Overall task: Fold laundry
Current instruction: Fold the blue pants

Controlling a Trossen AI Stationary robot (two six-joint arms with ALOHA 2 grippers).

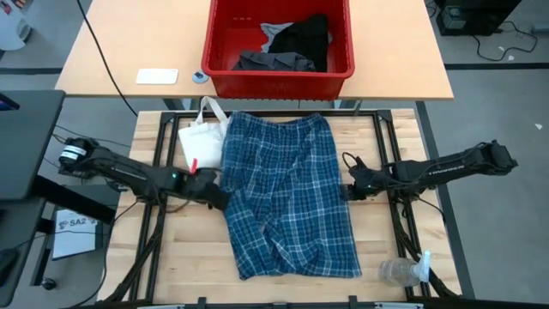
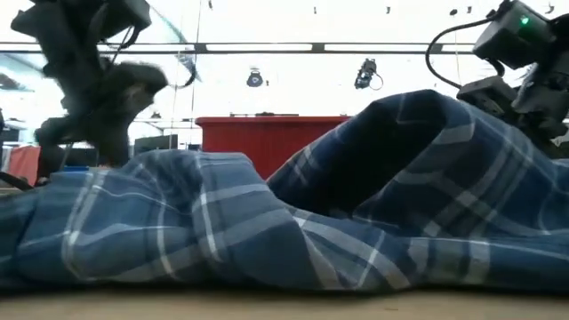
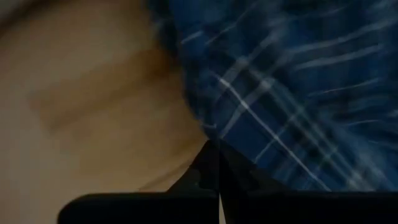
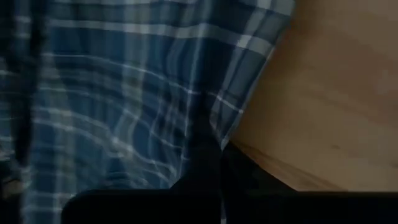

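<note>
- The blue-and-white plaid cloth lies spread out in the middle of the wooden table. It is mostly flat, but it has lumps and wrinkles, and the end at 6 o'clock is bunched up.
- It looks like shorts. The straight waist end points to 12 o'clock, toward the red bin. Its long side runs from 12 o'clock to 6 o'clock.
- I think the folding has only just begun. No neat fold shows in this cloth yet.
- More clothes wait in the red bin: a black one and a dark grey one. So most of the job is left.
- The left gripper is at the cloth's 9 o'clock edge. Its fingers are squeezed shut on the edge of the plaid cloth.
- The right gripper is at the 3 o'clock edge. It is squeezed shut on that edge too.
- From table height, the cloth humps up high near the right gripper, so that side looks lifted.
- A cream bag lies at about 10 o'clock, touching the cloth's corner.
- A clear bottle lies at about 5 o'clock, close to the cloth's corner.
</note>
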